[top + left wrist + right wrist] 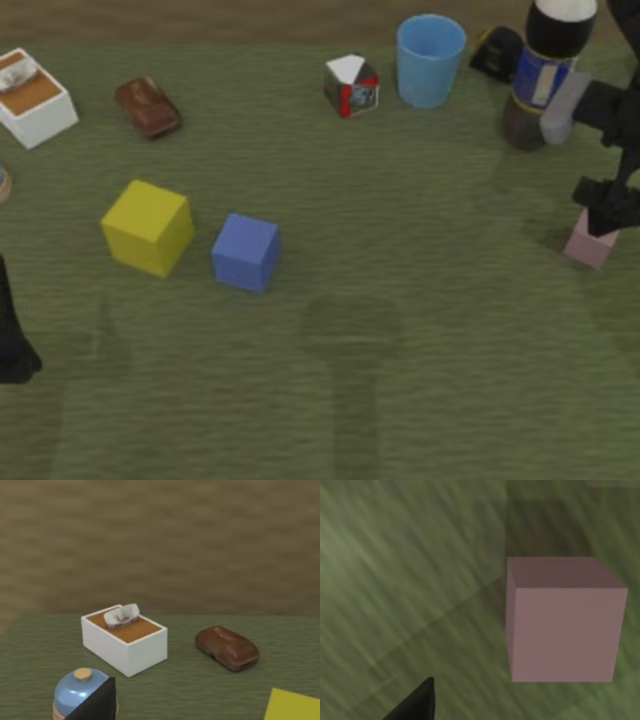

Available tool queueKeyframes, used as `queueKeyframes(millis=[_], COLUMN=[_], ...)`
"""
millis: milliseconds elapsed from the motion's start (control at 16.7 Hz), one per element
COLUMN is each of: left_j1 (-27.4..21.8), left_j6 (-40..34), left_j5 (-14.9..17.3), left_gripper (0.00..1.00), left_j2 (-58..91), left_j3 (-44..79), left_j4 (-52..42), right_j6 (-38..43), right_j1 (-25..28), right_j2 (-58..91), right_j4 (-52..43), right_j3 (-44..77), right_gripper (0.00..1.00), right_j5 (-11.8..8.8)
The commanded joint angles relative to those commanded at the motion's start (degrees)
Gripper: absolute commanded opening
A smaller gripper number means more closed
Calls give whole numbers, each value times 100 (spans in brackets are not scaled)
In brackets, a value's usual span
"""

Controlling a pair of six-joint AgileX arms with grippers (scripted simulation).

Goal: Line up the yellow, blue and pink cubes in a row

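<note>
Right gripper (603, 222) hangs directly over the matte pink cube (589, 245) at the table's (420, 330) right edge; finger spread indeterminate. Yellow cube (147, 227) and blue cube (245, 252) sit side by side, left of centre. Left arm parked at the left edge.

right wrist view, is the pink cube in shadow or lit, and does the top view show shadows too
Right wrist view: the pink cube sits inside a darker band of shade on the green cloth, its top face dimmer than its front. Top view: the right gripper hangs over that cube, with soft arm shadows on the cloth at bottom centre and beside the cube.
</note>
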Motion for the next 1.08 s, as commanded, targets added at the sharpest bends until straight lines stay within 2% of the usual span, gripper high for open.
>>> queueKeyframes(millis=[240, 600, 900, 1080], left_j1=[0, 0, 0, 0], left_j6=[0, 0, 0, 0], left_j5=[0, 0, 0, 0], left_gripper=[100, 100, 100, 100], left_j2=[0, 0, 0, 0], left_j3=[0, 0, 0, 0], left_j4=[0, 0, 0, 0], right_j6=[-3, 17, 16, 16], right_j1=[-10, 6, 8, 8], right_j2=[74, 575, 643, 643], right_j4=[242, 1584, 1708, 1708], right_j3=[-188, -977, -1065, -1065], right_gripper=[100, 100, 100, 77], right_j5=[1, 6, 6, 6])
